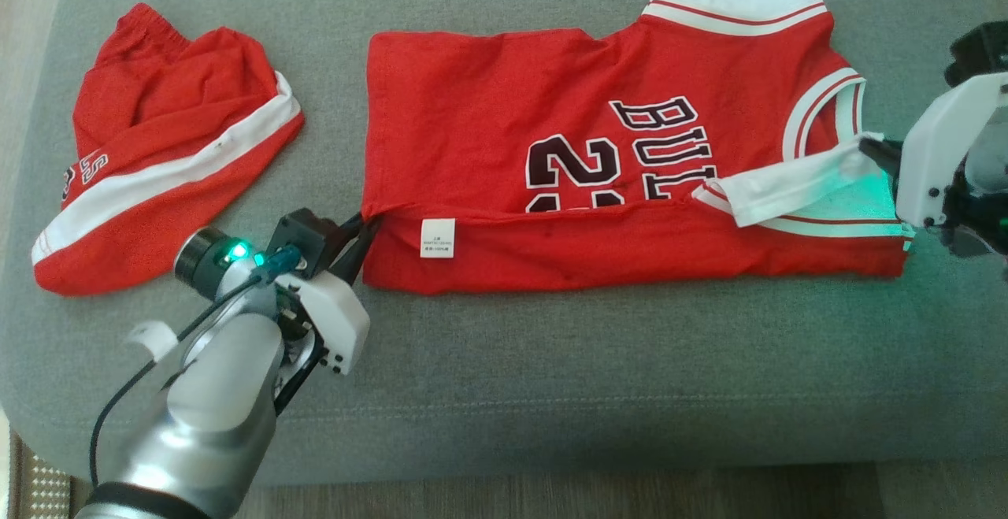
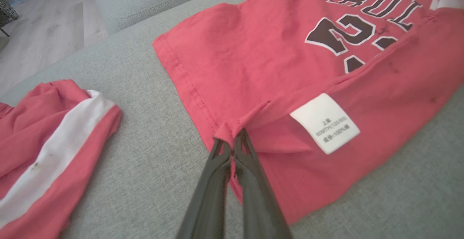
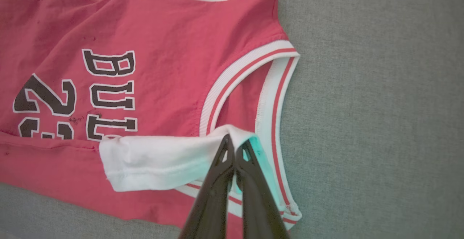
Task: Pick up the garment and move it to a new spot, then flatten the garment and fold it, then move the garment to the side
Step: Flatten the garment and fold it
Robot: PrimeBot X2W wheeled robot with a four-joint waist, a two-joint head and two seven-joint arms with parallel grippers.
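pinching, left side: left gripper (image 2: 232, 137) has its fingers clamped together on the hem corner of the jersey (image 1: 488, 125), a small peak of red cloth nipped between the tips.
pinching, right side: right gripper (image 3: 235, 141) has its fingers pressed together on the white sleeve (image 3: 156, 163), which lies folded over the red front beside the armhole.
jersey: spread on the grey couch cushion (image 1: 551, 361), near long edge folded up over the lettering, hem toward the robot's left.
care label (image 2: 325, 123): white, on the folded strip, near the left fingertips.
shorts (image 1: 157, 149): red with a white stripe, crumpled, left of the jersey and apart from it.
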